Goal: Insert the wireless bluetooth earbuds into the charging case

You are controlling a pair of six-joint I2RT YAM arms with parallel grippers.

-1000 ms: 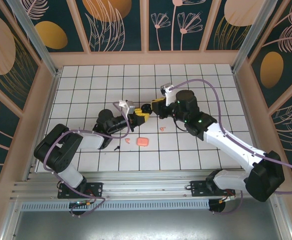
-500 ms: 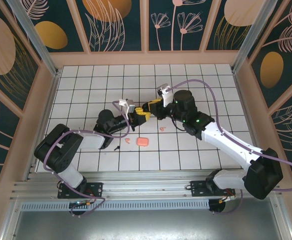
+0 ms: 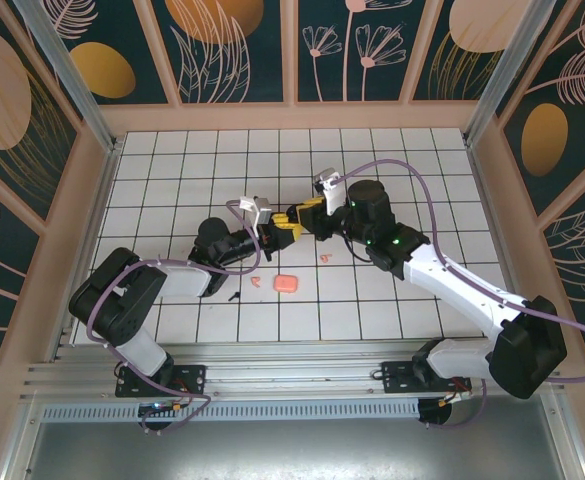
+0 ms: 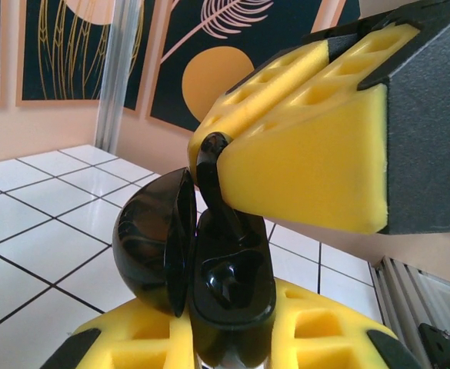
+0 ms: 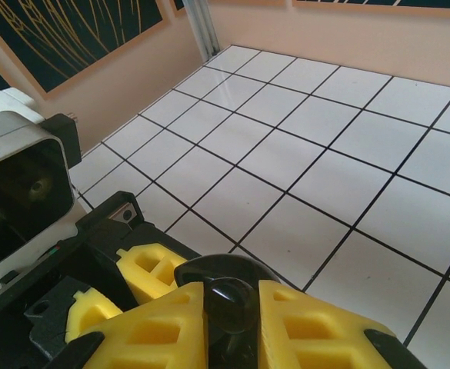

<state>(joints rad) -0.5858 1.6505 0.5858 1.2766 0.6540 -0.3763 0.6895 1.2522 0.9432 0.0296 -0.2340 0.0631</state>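
The right claw point(image 5: 231, 311) was pinched shut on a black earbud point(image 4: 209, 165), poised at the mouth of the open black charging case point(image 4: 232, 280) directly beneath it. The left claw point(image 3: 278, 228) clamped that case between its pads. Insertion seemed to be the step in hand. The next move called for lowering the bud squarely into its socket, then letting go.

Black-and-white arms point(image 3: 462, 290), looping purple cables point(image 3: 402, 161), yellow honeycomb-foam fingers point(image 4: 301, 154)
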